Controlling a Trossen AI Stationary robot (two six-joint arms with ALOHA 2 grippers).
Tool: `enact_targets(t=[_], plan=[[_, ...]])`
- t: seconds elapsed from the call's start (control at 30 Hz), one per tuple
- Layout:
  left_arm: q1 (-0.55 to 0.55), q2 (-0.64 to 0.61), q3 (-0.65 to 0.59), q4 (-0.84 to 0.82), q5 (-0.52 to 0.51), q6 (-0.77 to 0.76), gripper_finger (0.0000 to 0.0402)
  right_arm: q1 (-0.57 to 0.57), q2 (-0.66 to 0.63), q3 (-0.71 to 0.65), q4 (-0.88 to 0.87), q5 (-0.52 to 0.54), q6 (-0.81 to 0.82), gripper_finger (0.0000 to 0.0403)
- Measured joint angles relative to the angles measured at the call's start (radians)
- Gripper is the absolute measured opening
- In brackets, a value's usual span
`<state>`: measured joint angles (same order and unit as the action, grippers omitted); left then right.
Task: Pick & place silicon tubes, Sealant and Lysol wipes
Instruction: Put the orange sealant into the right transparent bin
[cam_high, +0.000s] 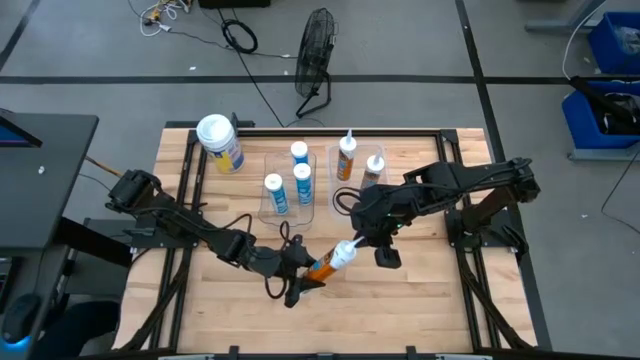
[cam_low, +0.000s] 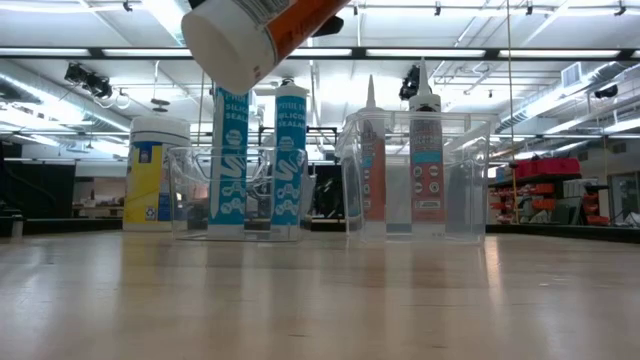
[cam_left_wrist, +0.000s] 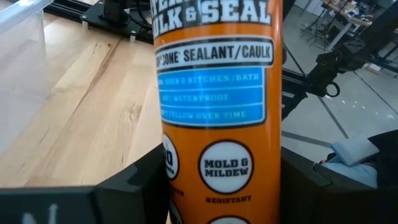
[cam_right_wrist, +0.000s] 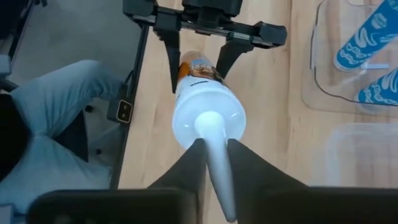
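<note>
— What did you have hold of?

— My left gripper was closed on the orange body of a sealant tube, lifted off the table. My right gripper pinched its white nozzle from the far end, fingers nearly together. So both of us held one tube, tilted, in what I took for a handover.

— How should that step have gone?

— I judged one side had to let go only once the other grip was firm. The nozzle is thin and tapered, so it could slip; a hold nearer the white cap would have been safer.

— Anything readable?

— On the tube just ahead of my left fingers: "SEALANT/CAULK", "& SEAL", "MOLD & MILDEW RESISTANT".

— And the rest?

— Beyond the tube stood two clear bins: the left bin with three blue-and-white tubes, the right bin with two orange ones. The wipes stood upright farther off, beside the left bin, outside it. Their label was too small to read.
</note>
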<state>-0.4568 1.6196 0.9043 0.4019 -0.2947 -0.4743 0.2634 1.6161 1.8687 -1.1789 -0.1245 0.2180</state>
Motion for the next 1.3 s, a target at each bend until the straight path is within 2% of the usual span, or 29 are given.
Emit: enact_targets(t=[0.17, 0.33, 0.63, 0.83, 1.13, 1.3], plan=[[0.001, 0.0, 0.0, 0.0, 0.001, 0.003, 0.0218, 0.001, 0.0, 0.0, -0.008, -0.004, -0.009, 0.0025], [0.014, 0.0, 0.0, 0.0, 0.004, 0.002, 0.022, 0.003, 0.0, 0.0, -0.014, 0.004, -0.014, 0.0024], [0.044, -0.001, 0.0, -0.006, -0.005, -0.016, 0.026, 0.002, 0.0, 0.0, -0.058, 0.038, -0.007, 0.0024], [0.067, -0.002, 0.001, -0.055, 0.076, -0.052, 0.0289, 0.003, 0.002, 0.0, -0.105, 0.04, 0.009, 0.0022], [0.063, -0.002, 0.001, -0.232, 0.093, -0.139, 0.0295, -0.002, 0.002, 0.0, -0.211, 0.105, 0.056, 0.0021], [0.054, -0.002, 0.001, -0.387, 0.09, -0.225, 0.0295, -0.003, 0.002, 0.008, -0.244, 0.086, 0.081, 0.0021]])
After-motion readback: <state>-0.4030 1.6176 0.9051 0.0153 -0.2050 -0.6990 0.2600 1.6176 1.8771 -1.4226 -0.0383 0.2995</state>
